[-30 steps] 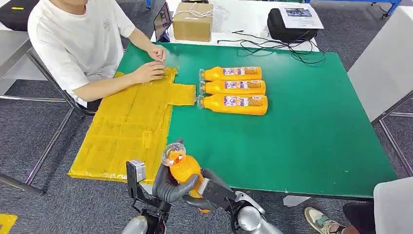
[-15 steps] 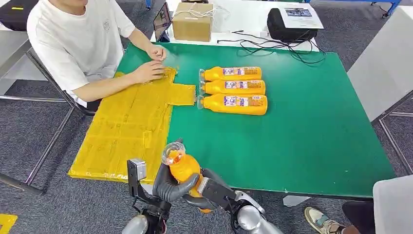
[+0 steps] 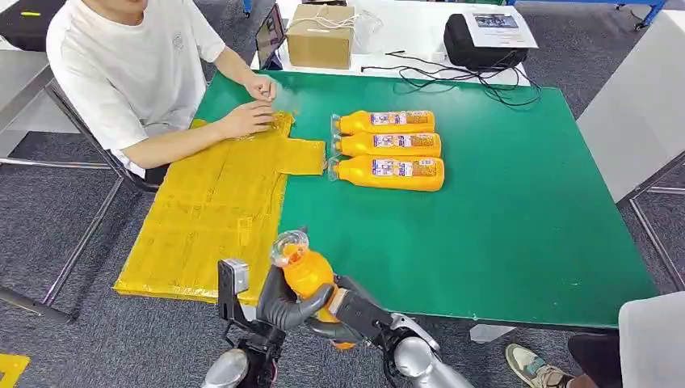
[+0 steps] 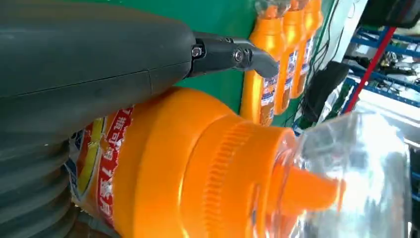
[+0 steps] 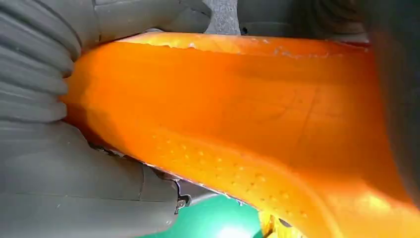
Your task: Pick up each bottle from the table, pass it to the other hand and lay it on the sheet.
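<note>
An orange bottle (image 3: 307, 275) with a clear cap is held upright just off the table's front edge, between both hands. My left hand (image 3: 283, 305) wraps its fingers around the bottle's body from the left. My right hand (image 3: 353, 314) grips the lower body from the right. In the left wrist view the bottle (image 4: 188, 163) sits against my left hand (image 4: 74, 64). In the right wrist view its orange body (image 5: 247, 99) presses against my right hand (image 5: 49, 148). The yellow sheet (image 3: 214, 210) lies on the table's left part. Three more orange bottles (image 3: 388, 148) lie side by side mid-table.
A person in a white shirt sits at the far left with both hands (image 3: 250, 117) on the sheet's far end. A cardboard box (image 3: 320, 36), a black bag (image 3: 481, 40) and cables lie beyond the green table (image 3: 501, 210). A grey table stands at right.
Both hands and the held bottle have shifted slightly forward and right. The lying bottles and the person's hands have stayed put.
</note>
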